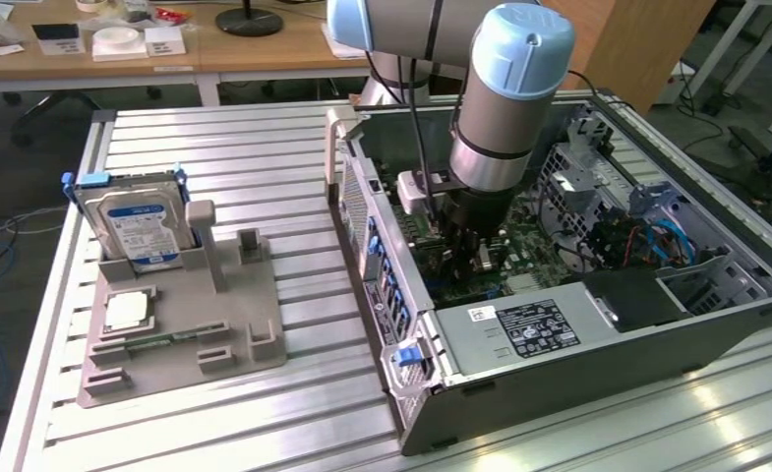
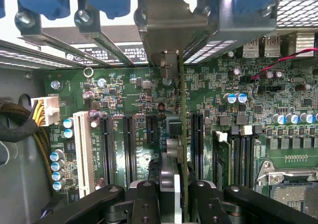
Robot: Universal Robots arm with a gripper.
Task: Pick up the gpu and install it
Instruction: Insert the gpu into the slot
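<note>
I read no text for certain | hard drive (image 1: 137, 228): blue label, print too small for me | power supply (image 1: 523, 329): white sticker and black label with round marks, illegible | motherboard (image 2: 124, 92): white silkscreen lettering, unreadable | desk cards (image 1: 162, 41): illegible

arm: one, grey with pale blue joint caps, entering from the top centre of the exterior view and pointing steeply downward. wrist: near vertical, at the middle of that frame. gripper (image 1: 471, 258): black, two fingers (image 2: 144, 201) at the lower centre of the wrist view, closed edge-on upon the gpu (image 2: 182, 134), held upright.
</note>
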